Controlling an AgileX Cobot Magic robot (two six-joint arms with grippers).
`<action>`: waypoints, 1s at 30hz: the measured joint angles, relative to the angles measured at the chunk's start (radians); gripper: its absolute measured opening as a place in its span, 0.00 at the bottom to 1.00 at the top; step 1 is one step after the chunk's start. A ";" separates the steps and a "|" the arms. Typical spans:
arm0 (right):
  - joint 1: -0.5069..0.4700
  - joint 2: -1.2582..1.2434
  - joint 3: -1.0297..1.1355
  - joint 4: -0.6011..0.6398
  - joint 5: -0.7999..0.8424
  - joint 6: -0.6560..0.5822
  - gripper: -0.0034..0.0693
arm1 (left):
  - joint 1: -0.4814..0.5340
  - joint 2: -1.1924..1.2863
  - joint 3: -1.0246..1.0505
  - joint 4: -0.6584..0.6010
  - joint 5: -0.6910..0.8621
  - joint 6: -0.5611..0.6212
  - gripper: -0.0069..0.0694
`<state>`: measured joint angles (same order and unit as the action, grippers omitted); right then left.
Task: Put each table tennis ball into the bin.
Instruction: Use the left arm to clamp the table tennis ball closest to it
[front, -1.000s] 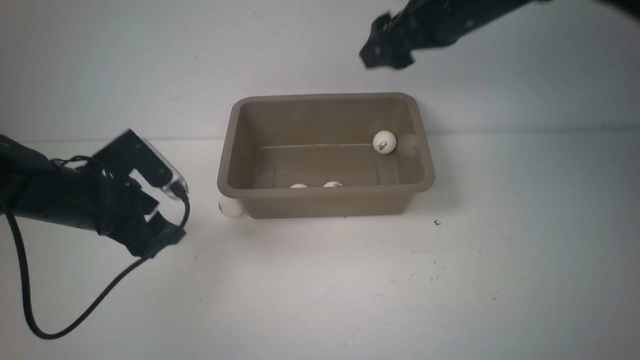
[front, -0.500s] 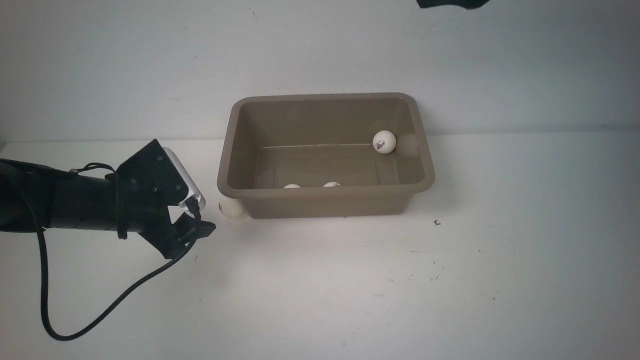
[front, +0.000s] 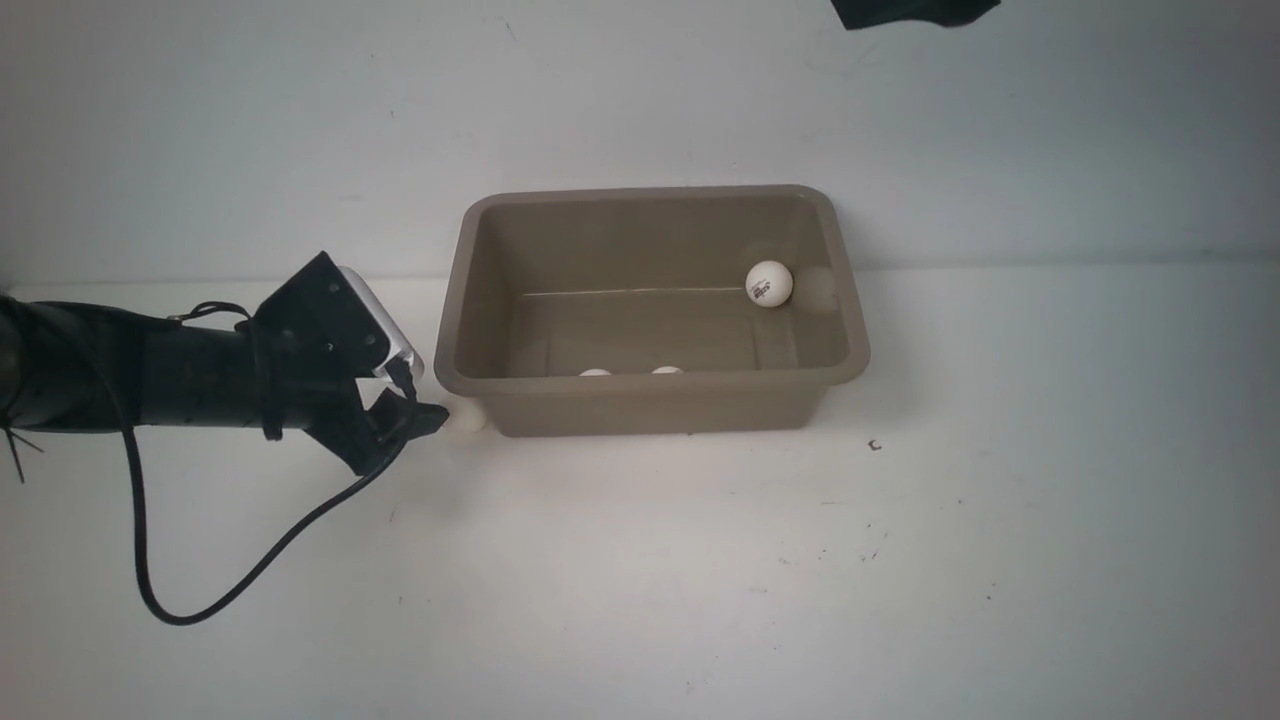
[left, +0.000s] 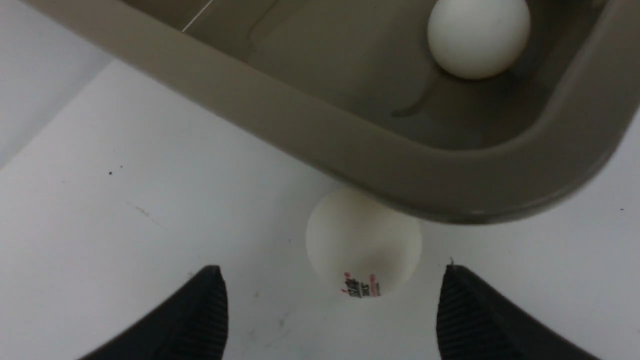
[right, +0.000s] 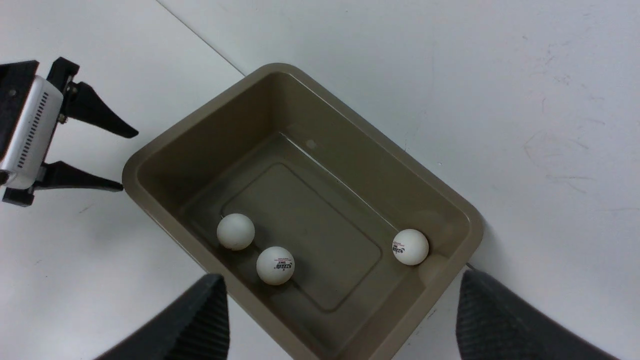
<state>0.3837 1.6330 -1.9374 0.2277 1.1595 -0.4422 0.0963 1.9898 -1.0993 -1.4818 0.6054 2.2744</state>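
3 balls (front: 769, 283) in bin (front: 650, 193) (1 ball (left: 360, 235) beside it)

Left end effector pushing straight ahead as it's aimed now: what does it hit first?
The open left end effector would first meet the table tennis ball on the table, tucked under the corner rim of the bin. The bin wall seems just behind it; depth is unclear.
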 joint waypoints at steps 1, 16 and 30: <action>0.000 0.000 0.000 0.000 0.000 0.000 0.81 | 0.000 0.006 -0.005 0.000 0.000 -0.001 0.75; 0.000 0.000 0.000 0.005 -0.011 0.000 0.81 | 0.000 0.105 -0.078 0.001 0.072 -0.081 0.75; 0.000 0.000 0.000 0.015 -0.019 0.004 0.81 | 0.000 0.183 -0.142 -0.010 0.110 -0.119 0.65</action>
<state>0.3837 1.6330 -1.9374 0.2431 1.1408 -0.4378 0.0963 2.1730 -1.2413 -1.4917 0.7157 2.1551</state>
